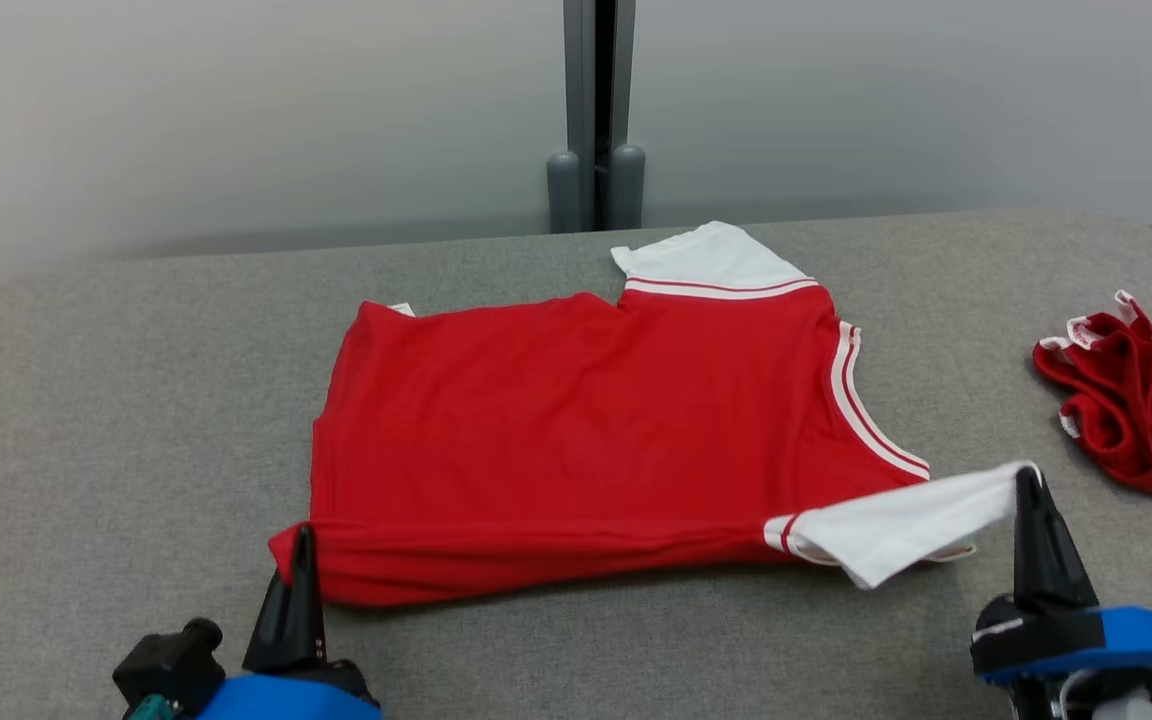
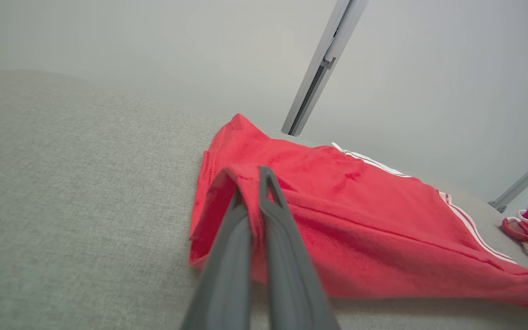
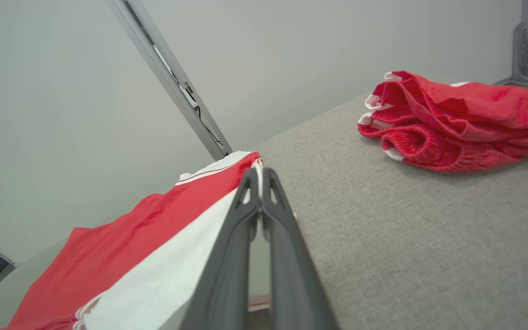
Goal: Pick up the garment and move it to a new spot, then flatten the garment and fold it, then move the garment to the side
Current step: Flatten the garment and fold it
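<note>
The garment (image 1: 576, 420) is a red shirt with white, red-striped sleeves, spread across the grey padded table (image 1: 86, 420). Its near edge is lifted off the surface. My left gripper (image 1: 302, 535) is shut on the red hem corner at the near left, and the fabric wraps over its fingers (image 2: 264, 201) in the left wrist view. At the near right, my right gripper (image 1: 1026, 480) is shut on the white sleeve end (image 1: 916, 525), held a little above the table. The right wrist view has that sleeve (image 3: 163, 275) running away to the left of the closed fingers (image 3: 264, 197).
A second red and white garment (image 1: 1136, 400) lies crumpled at the table's right edge, also in the right wrist view (image 3: 456, 123). A grey post (image 1: 596, 110) and a pale wall stand behind the table. Bare grey padding (image 3: 406, 238) stretches between the two garments.
</note>
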